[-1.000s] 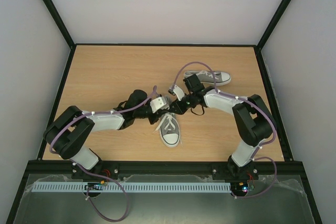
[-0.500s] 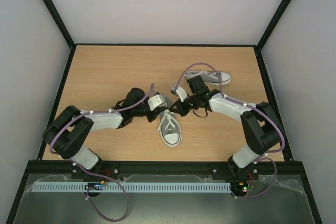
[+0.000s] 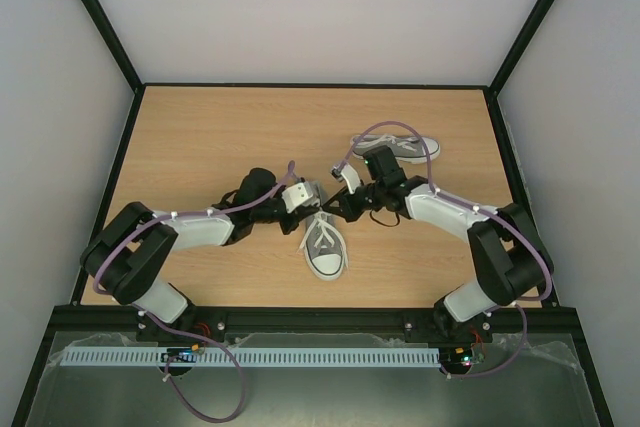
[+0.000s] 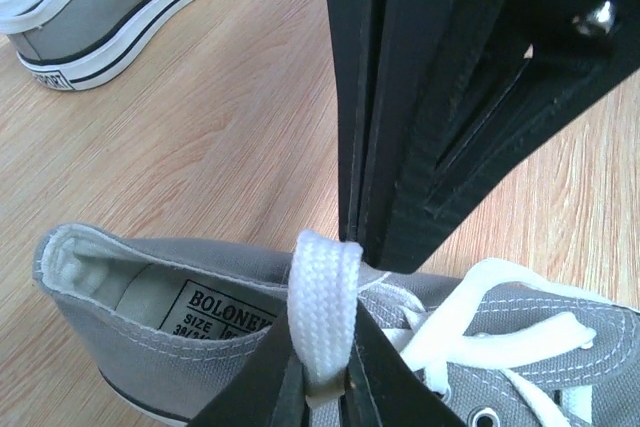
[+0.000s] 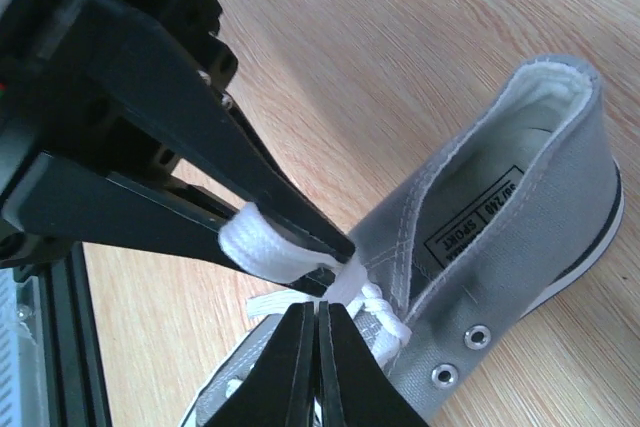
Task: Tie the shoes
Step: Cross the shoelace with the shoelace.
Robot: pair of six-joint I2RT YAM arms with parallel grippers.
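two small grey canvas low-tops are sitting on the table (image 3: 200, 147), well apart. the near shoe (image 3: 326, 249) is standing upright on its white sole near the middle, its white toe cap pointing toward the near edge. its white laces (image 4: 324, 297) are rising in a taut flat loop above the top eyelets, the rest lying loosely crossed. the far shoe (image 3: 408, 147) is resting toward the back right, lying crosswise with its toe pointing right - a black stripe is running along its white sole.
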